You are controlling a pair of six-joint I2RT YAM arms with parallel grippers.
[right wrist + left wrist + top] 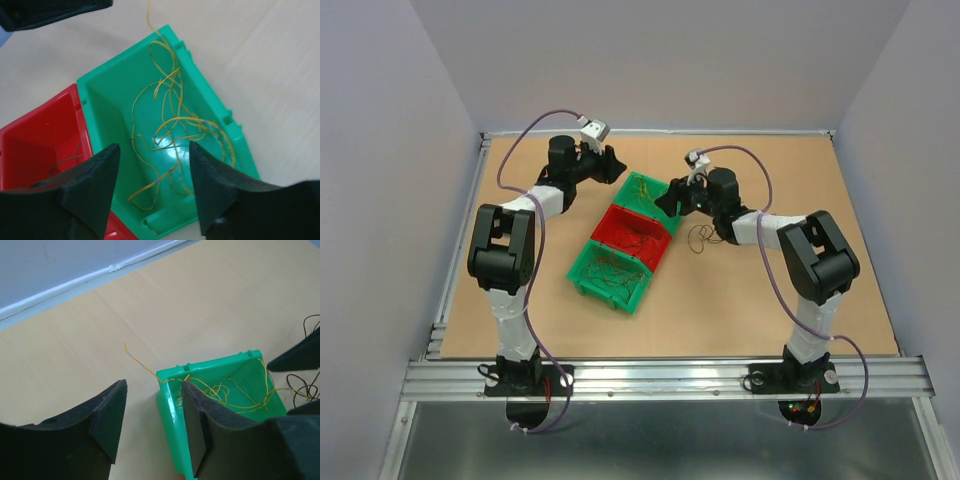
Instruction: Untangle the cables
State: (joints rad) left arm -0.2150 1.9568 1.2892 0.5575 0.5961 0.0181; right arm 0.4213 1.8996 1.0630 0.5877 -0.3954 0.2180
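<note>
On the worktop [800, 300], the green bin [603, 291] nearest the near edge holds a tangle of thin brownish wires [610, 266]. Just behind it and touching it, the red bin [610, 222] holds a few more dark strands [638, 238]. On the bare board beside the red bin, toward the right edge, lies a small loose curl of dark wires [703, 238]. The far green bin [105, 110] ends the row, about mid-worktop, with loose yellow wires [170, 120] looped across its floor. One strand [135, 357] trails over its rim onto the board toward the far edge. The right claw [153, 150] hovers over this bin, jaws apart and gripping nothing. The left claw [154, 390] hangs at the bin's far-left corner, jaws likewise apart and bare.
</note>
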